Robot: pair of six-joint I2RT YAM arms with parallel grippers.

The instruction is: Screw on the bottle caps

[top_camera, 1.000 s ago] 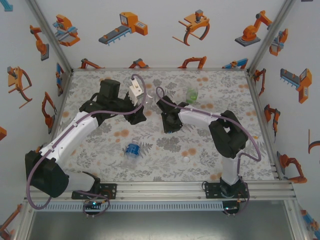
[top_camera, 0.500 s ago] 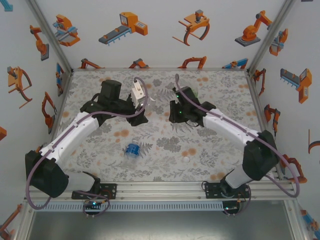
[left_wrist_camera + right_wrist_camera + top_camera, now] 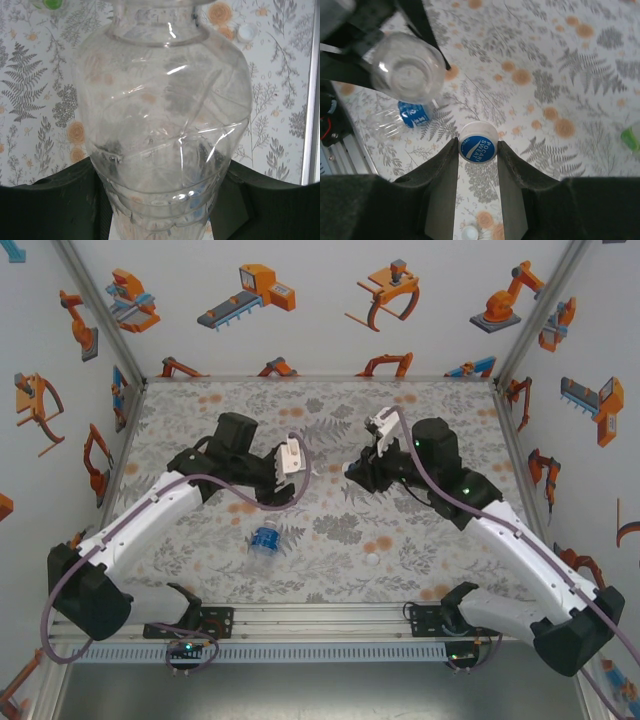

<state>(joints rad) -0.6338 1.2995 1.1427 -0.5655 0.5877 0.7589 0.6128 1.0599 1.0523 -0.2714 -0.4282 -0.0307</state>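
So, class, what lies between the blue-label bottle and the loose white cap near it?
Nothing: the top external view shows bare floral table between blue-label bottle and loose white cap.

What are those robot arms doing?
They're capping bottles. The left gripper holds a clear bottle off the table. The right gripper pinches a white cap with blue writing. It isn't on the bottle's open mouth yet. Another bottle with a blue label lies on the table.
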